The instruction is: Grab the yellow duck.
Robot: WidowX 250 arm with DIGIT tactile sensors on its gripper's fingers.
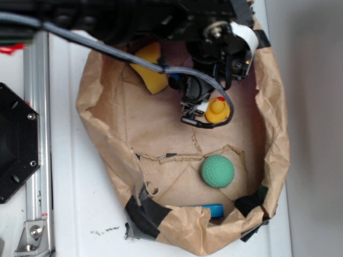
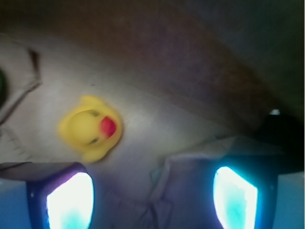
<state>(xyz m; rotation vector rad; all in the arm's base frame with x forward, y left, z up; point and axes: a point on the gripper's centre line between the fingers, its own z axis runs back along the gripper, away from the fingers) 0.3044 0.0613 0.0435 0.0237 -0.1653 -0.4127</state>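
Yellow duck [image 2: 90,129] on brown paper [image 1: 161,123] — jaws apart, empty.

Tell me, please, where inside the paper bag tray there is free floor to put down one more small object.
The widest bare patch lies in the left-middle of the paper tray, bordered by the yellow sponge above and the torn seam below. A smaller patch lies left of the green ball. The upper right is crowded: the gripper hangs open beside the yellow duck.
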